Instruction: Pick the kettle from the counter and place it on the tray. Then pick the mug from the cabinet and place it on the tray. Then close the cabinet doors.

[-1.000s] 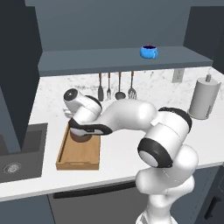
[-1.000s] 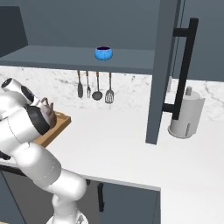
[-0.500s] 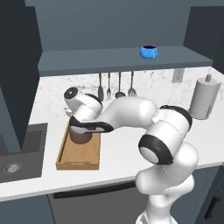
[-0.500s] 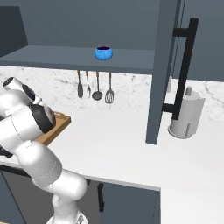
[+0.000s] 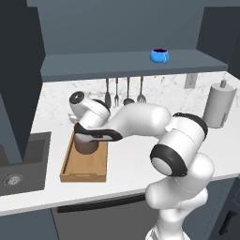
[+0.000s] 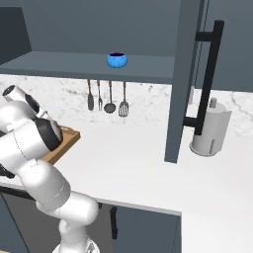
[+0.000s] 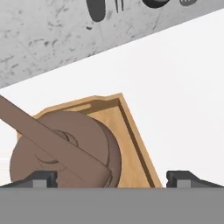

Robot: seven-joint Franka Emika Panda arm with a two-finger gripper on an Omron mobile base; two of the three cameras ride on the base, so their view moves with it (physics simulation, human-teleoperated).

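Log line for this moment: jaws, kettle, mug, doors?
jaws: open above kettle | kettle: on tray | mug: on cabinet shelf | cabinet doors: open

glossy white arm (image 5: 140, 117), dark joints

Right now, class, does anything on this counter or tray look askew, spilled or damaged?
Nothing stands out. The kettle sits upright inside the tray, the mug stands upright on the cabinet shelf, and nothing looks spilled on the counter.
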